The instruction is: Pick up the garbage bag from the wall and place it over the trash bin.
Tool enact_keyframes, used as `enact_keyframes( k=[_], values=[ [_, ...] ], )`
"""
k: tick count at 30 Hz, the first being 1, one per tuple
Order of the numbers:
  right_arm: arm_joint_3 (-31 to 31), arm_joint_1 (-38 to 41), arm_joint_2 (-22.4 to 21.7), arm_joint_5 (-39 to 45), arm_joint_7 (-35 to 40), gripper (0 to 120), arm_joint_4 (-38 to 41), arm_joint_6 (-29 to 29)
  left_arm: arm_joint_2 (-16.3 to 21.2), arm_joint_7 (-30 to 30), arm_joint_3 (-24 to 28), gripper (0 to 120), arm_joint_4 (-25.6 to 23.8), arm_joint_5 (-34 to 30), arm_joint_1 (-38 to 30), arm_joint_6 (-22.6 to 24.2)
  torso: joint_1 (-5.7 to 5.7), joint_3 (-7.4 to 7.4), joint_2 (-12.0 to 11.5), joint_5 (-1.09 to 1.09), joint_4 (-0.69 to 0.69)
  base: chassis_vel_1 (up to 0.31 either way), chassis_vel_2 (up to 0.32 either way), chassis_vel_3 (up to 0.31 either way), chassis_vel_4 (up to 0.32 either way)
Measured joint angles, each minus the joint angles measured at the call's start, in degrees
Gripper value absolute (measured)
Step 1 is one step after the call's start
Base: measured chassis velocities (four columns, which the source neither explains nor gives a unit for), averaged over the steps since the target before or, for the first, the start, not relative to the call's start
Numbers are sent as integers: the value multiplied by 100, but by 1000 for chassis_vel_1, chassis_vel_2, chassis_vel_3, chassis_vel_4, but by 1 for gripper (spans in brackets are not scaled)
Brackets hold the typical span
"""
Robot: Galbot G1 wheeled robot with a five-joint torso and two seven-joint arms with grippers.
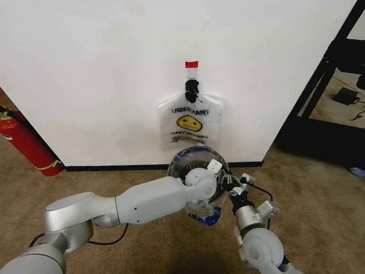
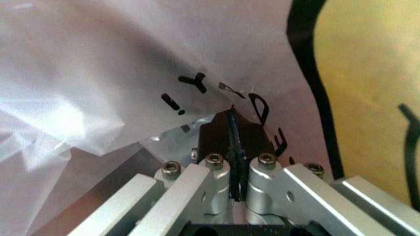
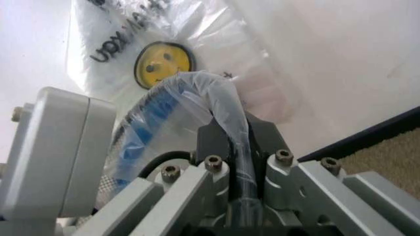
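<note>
Nearest to the robot, the right gripper (image 1: pixel 235 191) reaches up from the lower right, its black pads pressed together on a rolled, glossy edge of the garbage bag (image 1: pixel 197 165), as the right wrist view shows. Just beside it, the smooth grey left arm crosses from the lower left, and the left gripper (image 1: pixel 219 171) is at the same bag; in the left wrist view its dark pads (image 2: pixel 231 140) are closed on a thin sheet of the translucent film with black letters. The bag is stretched over the round opening of the trash bin (image 1: pixel 210 214), whose black wire mesh shows through the crinkled plastic, with blue tape pieces along the edge. The bin stands on rough brown carpet (image 1: pixel 142 251). Behind it, a similar flat smiley bag (image 1: pixel 191 121) with mirrored print hangs from a black hook (image 1: pixel 190 91) under a red tape strip (image 1: pixel 191 64) on the plain white wall (image 1: pixel 102 74), above a black baseboard. Far left lies a red fire extinguisher (image 1: pixel 28 142).
</note>
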Motion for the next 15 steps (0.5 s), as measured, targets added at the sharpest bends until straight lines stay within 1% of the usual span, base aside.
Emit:
enact_keyframes(
  k=[5,8,11,12,14,15],
  values=[
    [21,-8,4,55,18,2,5,7,-130,-14,-185,0,68,4,107,1,0,0,0,-1,-1,0,0,0,0],
    [29,9,18,55,17,2,-45,8,-121,-30,-202,0,47,6,129,1,0,0,0,-1,-1,0,0,0,0],
    [48,70,67,48,6,2,-225,22,-11,-60,-190,0,-155,7,120,1,0,0,0,-1,1,0,0,0,0],
    [42,93,88,39,-7,2,-260,35,22,-66,-179,0,-201,6,110,1,0,0,0,-1,-2,0,0,0,0],
    [85,181,134,-1,-10,2,-447,88,128,-89,-144,0,-363,4,34,3,0,0,0,-2,3,0,0,0,0],
    [80,193,152,-4,-5,2,-550,83,159,-85,-133,0,-458,7,-28,-4,0,0,0,-4,2,0,0,0,0]
  ],
)
